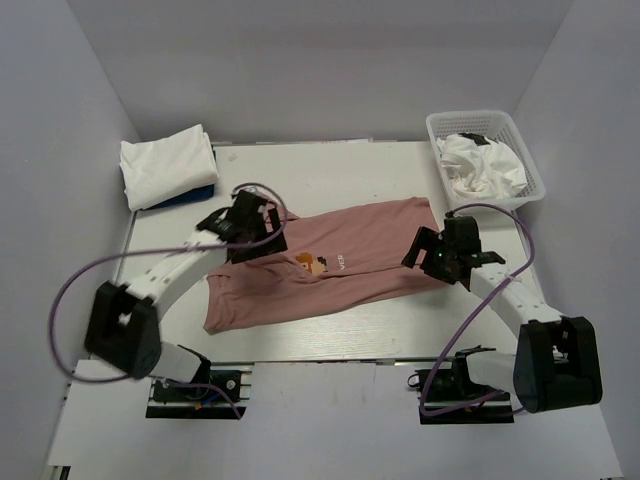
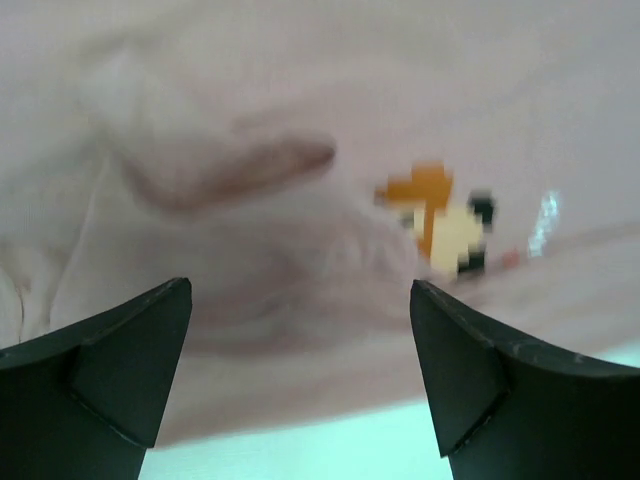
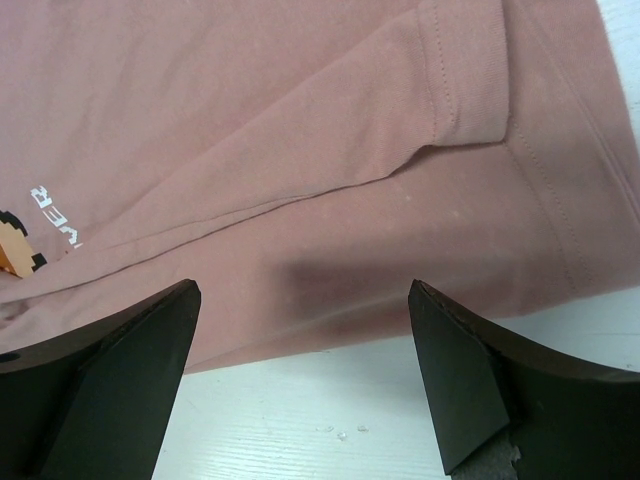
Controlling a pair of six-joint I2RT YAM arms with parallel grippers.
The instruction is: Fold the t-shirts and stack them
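Just under left gripper (image 2: 300,292), right gripper (image 3: 304,290), pink t-shirt (image 1: 345,280)

White lettering (image 3: 52,212) on the dusty-pink t-shirt (image 3: 300,150), beside its pixel print (image 3: 14,245), reads "VER".

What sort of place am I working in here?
Probably a lab test cell: plain walls box in a white table, with the left arm and right arm mounted at its near edge.

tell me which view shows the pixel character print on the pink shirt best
The left wrist view: the print appears whole and largest, though slightly blurred. The top external view shows it tiny on the pink shirt. The right wrist view catches only a sliver at its left edge.
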